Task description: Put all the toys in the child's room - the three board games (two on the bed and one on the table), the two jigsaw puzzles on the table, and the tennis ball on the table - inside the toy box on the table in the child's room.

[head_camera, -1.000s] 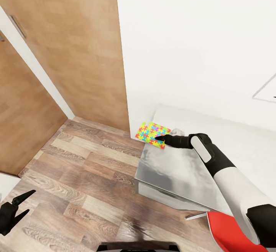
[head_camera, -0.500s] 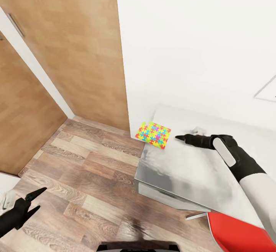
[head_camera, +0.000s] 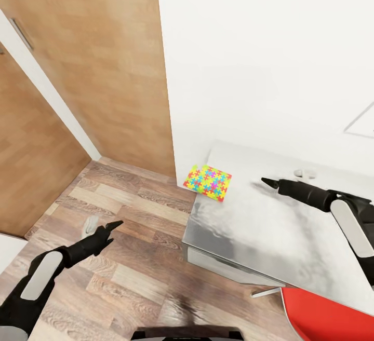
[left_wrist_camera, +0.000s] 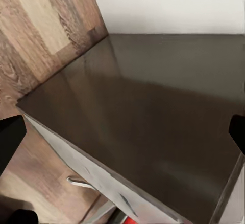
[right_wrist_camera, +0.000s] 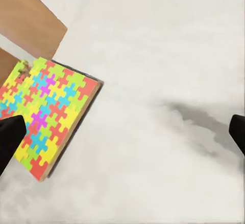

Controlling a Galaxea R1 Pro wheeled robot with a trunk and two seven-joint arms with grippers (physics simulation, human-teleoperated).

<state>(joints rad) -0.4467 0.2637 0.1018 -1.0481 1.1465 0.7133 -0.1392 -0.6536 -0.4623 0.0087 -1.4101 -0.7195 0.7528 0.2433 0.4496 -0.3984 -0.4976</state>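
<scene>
One jigsaw puzzle [head_camera: 208, 182], a thin board of yellow, pink, blue and green pieces, lies flat at the far left corner of the table [head_camera: 244, 232] and juts slightly past the edge. The right wrist view shows the same jigsaw puzzle [right_wrist_camera: 48, 124] on the pale top. My right gripper [head_camera: 269, 181] hovers over the table, to the right of the puzzle and apart from it. It is open and empty, as seen in the right wrist view [right_wrist_camera: 122, 134]. Over the wood floor left of the table, my left gripper [head_camera: 111, 225] is open and empty.
Tall wood-panelled doors [head_camera: 93, 60] stand at left, a white wall [head_camera: 270, 60] behind the table. A red chair [head_camera: 322, 315] sits at lower right. The left wrist view shows a dark grey top [left_wrist_camera: 153, 111] with a drawer handle [left_wrist_camera: 79, 183] below it.
My right gripper has drawn back to the right, away from the jigsaw puzzle, which stayed in place. My left arm has risen and reached forward over the floor.
</scene>
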